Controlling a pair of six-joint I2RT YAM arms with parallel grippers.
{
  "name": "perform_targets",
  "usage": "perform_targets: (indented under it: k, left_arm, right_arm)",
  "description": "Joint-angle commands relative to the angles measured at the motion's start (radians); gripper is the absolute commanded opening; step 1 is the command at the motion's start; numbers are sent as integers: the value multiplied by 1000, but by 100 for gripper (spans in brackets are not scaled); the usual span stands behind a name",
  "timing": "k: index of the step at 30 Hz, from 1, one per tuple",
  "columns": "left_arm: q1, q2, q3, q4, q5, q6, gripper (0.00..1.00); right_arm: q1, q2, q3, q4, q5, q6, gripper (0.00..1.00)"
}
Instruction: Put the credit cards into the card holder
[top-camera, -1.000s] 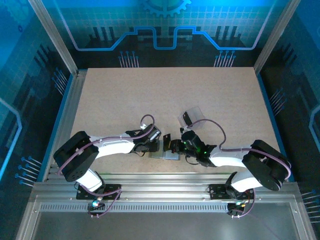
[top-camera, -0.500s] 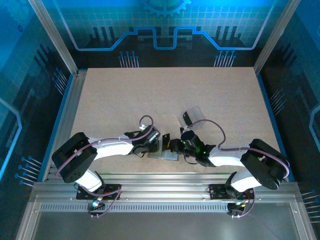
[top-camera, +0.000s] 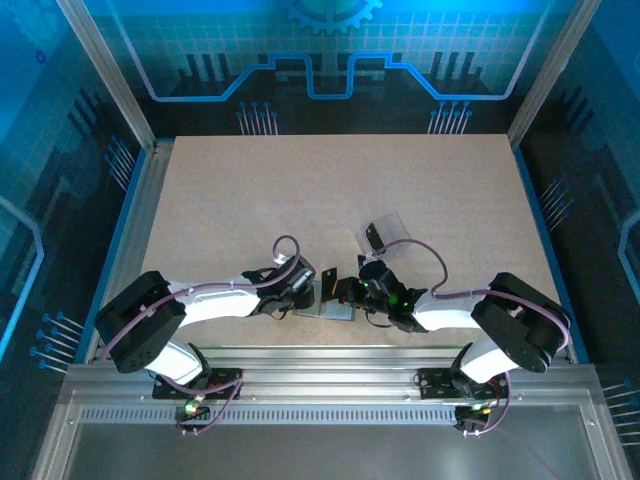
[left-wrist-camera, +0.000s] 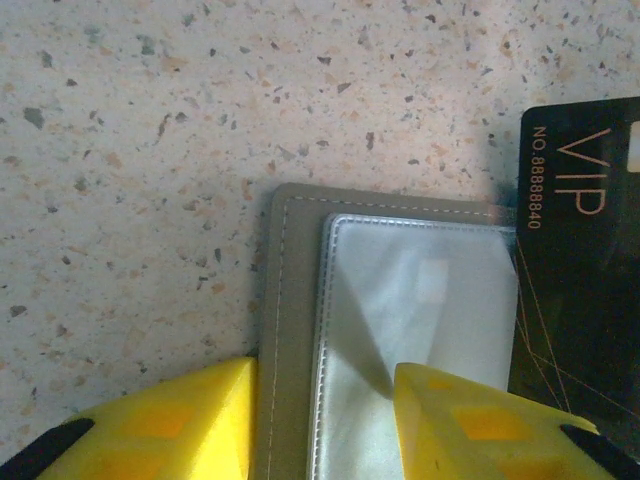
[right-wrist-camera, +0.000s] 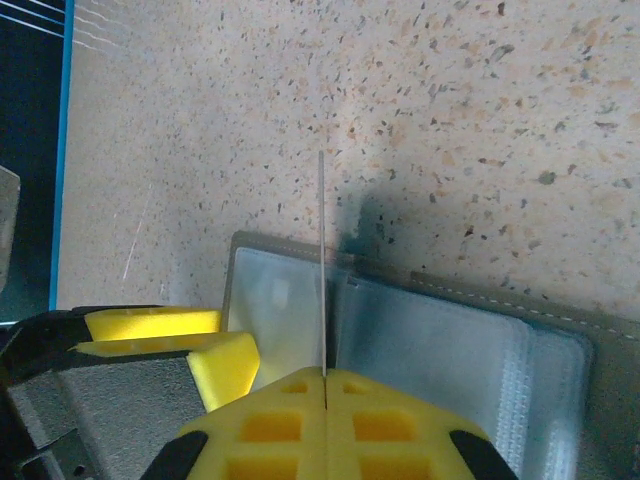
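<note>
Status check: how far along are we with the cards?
Done: the card holder lies open on the table. In hand: the right gripper, jaws shut, holds the black card over it; the left gripper straddles its edge, jaws apart. Left: the card is not yet in a pocket.

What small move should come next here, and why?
Probably ease the right gripper forward and down, so the black card pinched in its shut jaws slides towards a clear pocket of the card holder. The card hangs over the open holder by the pocket's edge and is not visibly inside it. The left gripper, jaws apart, straddles the holder's border.
</note>
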Motion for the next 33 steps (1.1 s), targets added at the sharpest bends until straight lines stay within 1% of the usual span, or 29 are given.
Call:
perform_targets:
  k: [1,4,8,14,18,25,29,33]
  left_arm:
    - [-52,38,-62,-65,166,-62,40]
    - [-64,40,-77,-46,171,-85,39]
    - [-83,45,-117,8,179,-153,36]
    - [-106,70,-144,53,155,-247,30]
    - [-117,85,-155,72,144,-285,29]
    - [-119,98,-155,79,141,-292,29]
    - [-131,103,-155,100,149,-277,34]
    - [-134,115,-146,102,149,-268,34]
  right_arm:
    - [14,9,12,21,-5,22,0]
    - [11,13,19,13,-10,22,0]
    - [-2,30,34,9,-30,13,0]
    - [-2,31,26,7,-30,20,0]
    - [-1,16,12,-2,-28,25,0]
    - [23,11,-24,15,-24,59,0]
    - [31,-4,-35,-5,-19,74,0]
    - [34,-5,-34,-16,-30,77,0]
